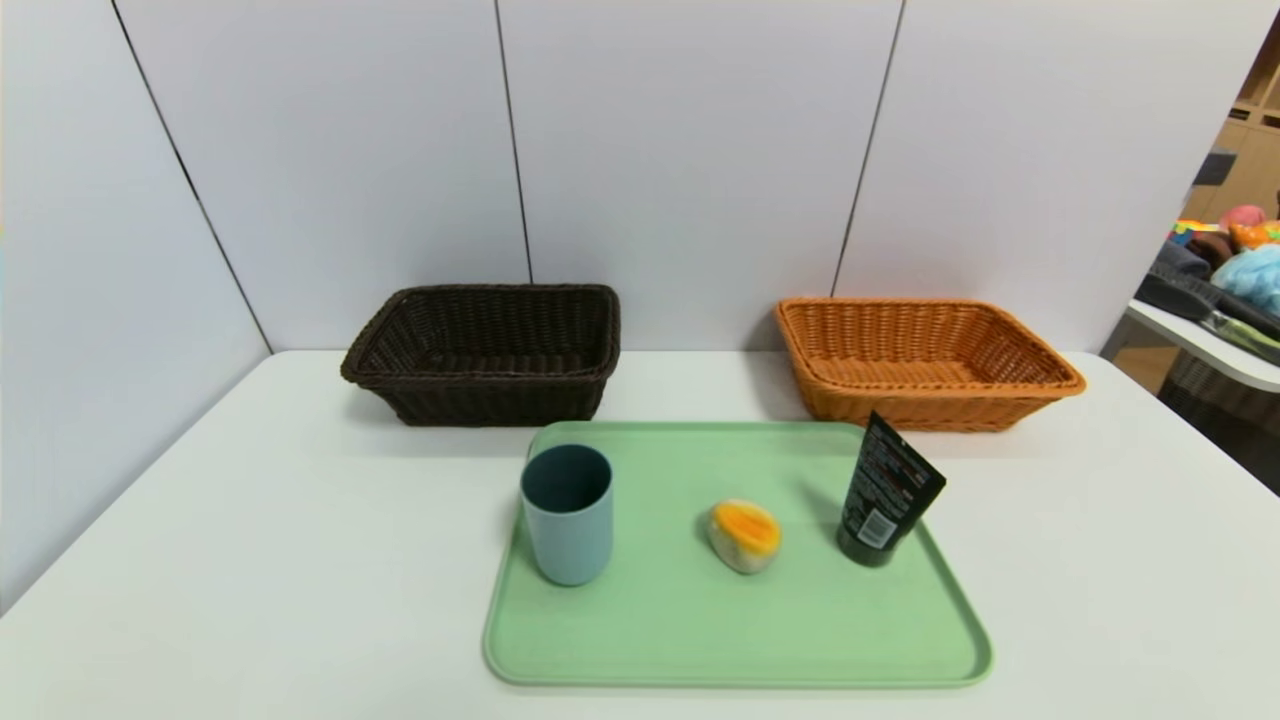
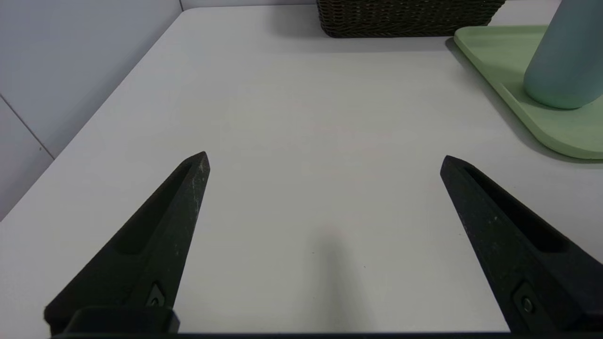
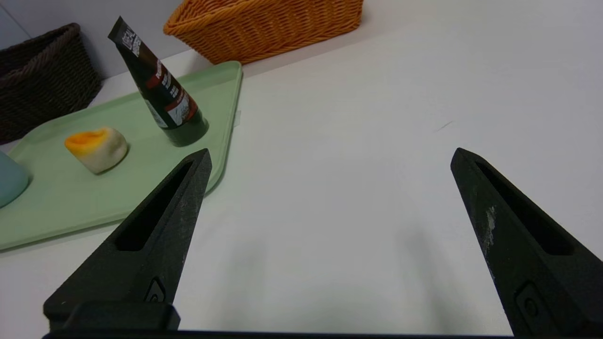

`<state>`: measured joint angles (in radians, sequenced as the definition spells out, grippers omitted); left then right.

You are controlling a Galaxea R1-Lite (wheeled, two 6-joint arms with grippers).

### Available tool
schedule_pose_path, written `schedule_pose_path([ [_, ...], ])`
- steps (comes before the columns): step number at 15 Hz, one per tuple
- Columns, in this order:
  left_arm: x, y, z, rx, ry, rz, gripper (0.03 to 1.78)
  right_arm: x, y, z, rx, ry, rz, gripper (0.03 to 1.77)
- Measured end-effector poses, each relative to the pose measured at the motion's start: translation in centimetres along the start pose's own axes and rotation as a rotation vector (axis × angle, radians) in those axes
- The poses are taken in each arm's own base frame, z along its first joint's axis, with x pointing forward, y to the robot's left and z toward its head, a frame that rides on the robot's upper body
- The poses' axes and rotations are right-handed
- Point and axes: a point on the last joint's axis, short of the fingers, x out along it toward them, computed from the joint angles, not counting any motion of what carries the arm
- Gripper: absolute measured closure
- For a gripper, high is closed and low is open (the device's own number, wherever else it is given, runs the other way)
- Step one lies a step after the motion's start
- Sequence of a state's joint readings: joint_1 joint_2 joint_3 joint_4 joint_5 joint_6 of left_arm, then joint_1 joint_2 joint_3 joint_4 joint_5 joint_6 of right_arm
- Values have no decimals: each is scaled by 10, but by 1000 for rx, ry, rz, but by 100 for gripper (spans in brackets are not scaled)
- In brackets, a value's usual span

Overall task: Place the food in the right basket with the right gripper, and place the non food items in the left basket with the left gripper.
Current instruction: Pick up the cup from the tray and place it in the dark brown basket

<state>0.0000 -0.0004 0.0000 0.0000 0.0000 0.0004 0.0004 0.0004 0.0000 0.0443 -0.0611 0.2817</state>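
Standing upright on the tray [image 1: 740, 640], the cup [image 1: 570, 530] is looking light and stiff, perhaps slick, so its rim wall is offering the best hold. The bun [image 1: 745, 537], mid-tray, is seeming soft, wanting a gentle squeeze round its sides; the tube [image 1: 885, 495], standing cap-down, is inviting a grip low down. Left gripper [image 2: 325, 162] and right gripper [image 3: 332, 157] are hovering wide and empty over the table [image 1: 250, 560].

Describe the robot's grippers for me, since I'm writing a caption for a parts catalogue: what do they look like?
The left gripper and right gripper look alike: matte black, each with two long wedge-shaped fingers tapering to blunt tips, with a dark elongated recess and a small screw near the base. Pale scuffs mark the right one. No cables or lettering show; the arms are out of view.
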Motion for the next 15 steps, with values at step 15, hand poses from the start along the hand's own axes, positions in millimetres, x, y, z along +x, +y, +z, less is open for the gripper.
schedule_pose_path([
  [15,0,0,0,0,0,0,6,0,0,0,-6,0,1,4],
])
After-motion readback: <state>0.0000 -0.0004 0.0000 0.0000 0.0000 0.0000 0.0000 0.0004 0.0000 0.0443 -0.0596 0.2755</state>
